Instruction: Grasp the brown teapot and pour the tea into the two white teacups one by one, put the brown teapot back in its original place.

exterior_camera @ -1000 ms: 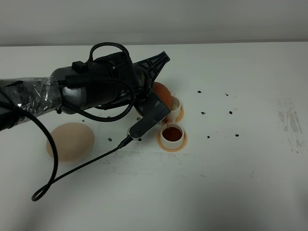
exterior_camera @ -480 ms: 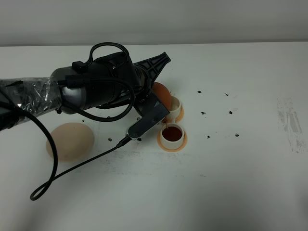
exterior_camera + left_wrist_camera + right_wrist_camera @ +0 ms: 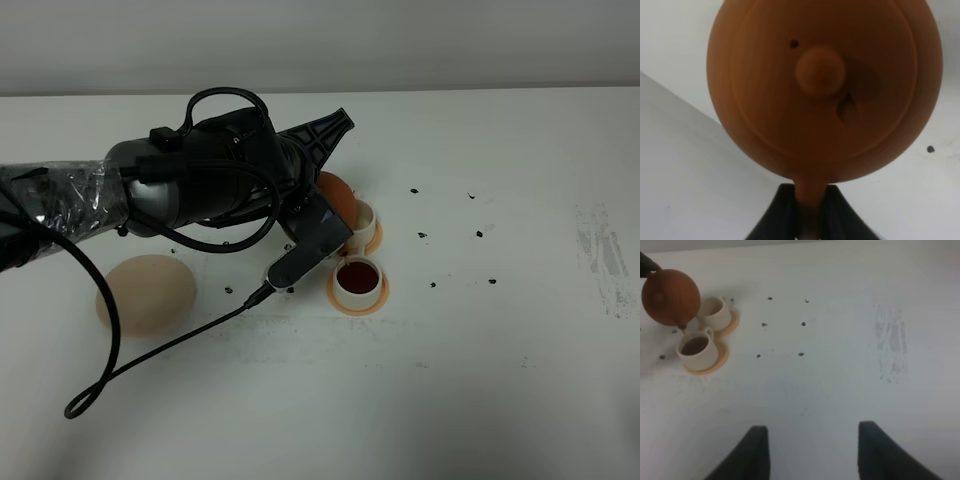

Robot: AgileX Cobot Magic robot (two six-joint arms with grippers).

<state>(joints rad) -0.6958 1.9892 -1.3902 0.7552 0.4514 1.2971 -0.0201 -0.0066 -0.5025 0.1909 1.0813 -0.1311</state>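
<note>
1. Jaws of left gripper (image 3: 809, 205) clamped on the brown teapot (image 3: 670, 297) by its handle.
2. Teapot tilted, spout just above filled teacup (image 3: 695, 349); second teacup (image 3: 714, 311) just beside it.
3. Jaws of right gripper (image 3: 812, 427) apart, well away from filled teacup.

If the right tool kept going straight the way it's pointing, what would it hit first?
Most likely the table: the right tool points at plain white surface. The brown teapot and teacups sit well off that line, though depth is unclear.
</note>
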